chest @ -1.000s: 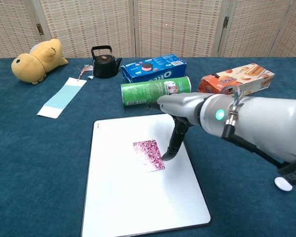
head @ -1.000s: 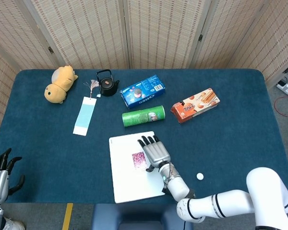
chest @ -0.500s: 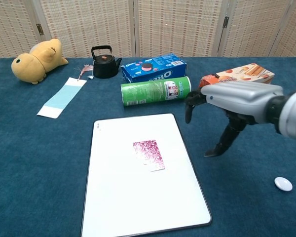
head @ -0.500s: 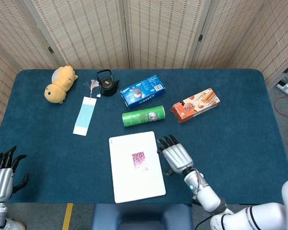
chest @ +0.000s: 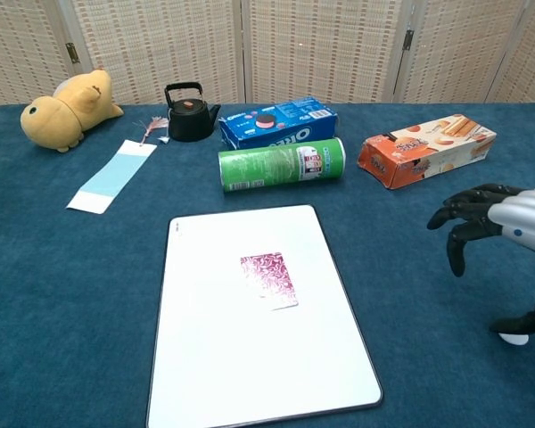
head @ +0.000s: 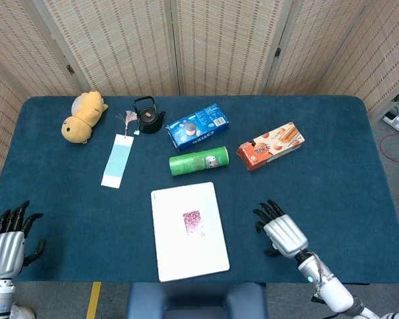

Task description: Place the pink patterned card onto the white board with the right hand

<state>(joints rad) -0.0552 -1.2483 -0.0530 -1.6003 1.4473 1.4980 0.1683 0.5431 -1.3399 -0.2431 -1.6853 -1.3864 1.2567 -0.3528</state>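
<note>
The pink patterned card [head: 193,222] [chest: 269,278] lies flat near the middle of the white board [head: 176,252] [chest: 214,366], with nothing touching it. My right hand [head: 281,233] [chest: 499,218] hovers over the blue table well to the right of the board, fingers apart and holding nothing. My left hand [head: 6,236] shows at the bottom left corner of the head view, over the table's front left corner, fingers spread and empty.
A green can [head: 199,161] lies just behind the board, with a blue cookie box [head: 197,125], an orange snack box [head: 270,145], a black teapot [head: 148,116], a bookmark [head: 117,159] and a yellow plush toy [head: 84,115] further back. A small white disc [chest: 514,338] sits under my right thumb.
My right hand has pulled away from the card and moved right, off the board. The card stays where it lay. The left hand has shifted slightly.
</note>
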